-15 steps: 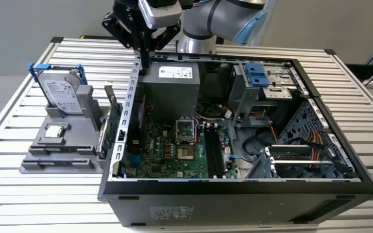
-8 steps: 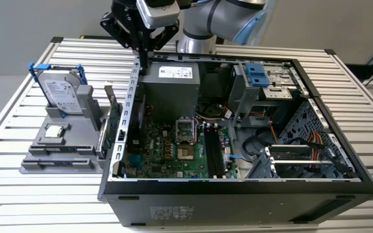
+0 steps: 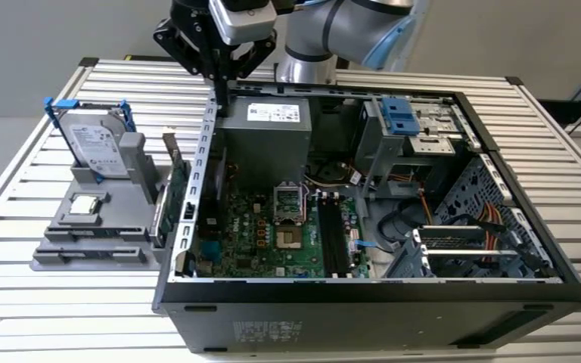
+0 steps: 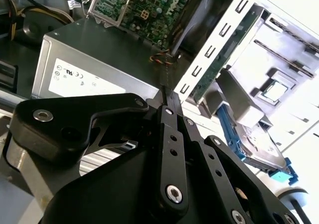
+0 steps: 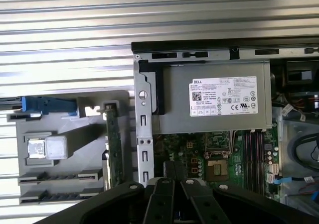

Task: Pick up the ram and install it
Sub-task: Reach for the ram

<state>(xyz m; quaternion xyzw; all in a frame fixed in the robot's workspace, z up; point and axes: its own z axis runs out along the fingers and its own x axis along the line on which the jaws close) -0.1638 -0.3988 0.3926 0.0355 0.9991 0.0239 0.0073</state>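
Bench point(image 3: 58, 325): slatted metal top; I see everything standing on it.
Computer case point(image 3: 371, 318): black, lying on its side with the side panel off, the inside open to the exterior view.
Arm point(image 3: 351, 30): grey and blue, rising behind the far side of the case.
Power supply point(image 3: 265, 140): grey box with a white label, in the far corner of the case toward the exterior view's left.
Motherboard point(image 3: 260, 234): green, on the case floor, nearer than the power supply; long black slots point(image 3: 329, 238) run along it.
Holder point(image 3: 88, 253): grey, on the bench just beside the case, on the exterior view's left.
Hard drive point(image 3: 99, 144): silver, upright in a blue frame at the far end of the holder.
Card point(image 3: 176, 200): green, on edge in the holder, at its side by the case wall.
Claw point(image 5: 169, 169): fingers drawn together; in the exterior view it hangs over the case wall by the power supply.
Chip point(image 3: 87, 203): small silver square seated in the holder.
Ram: I cannot tell where it lies, but the claw does not pinch it.
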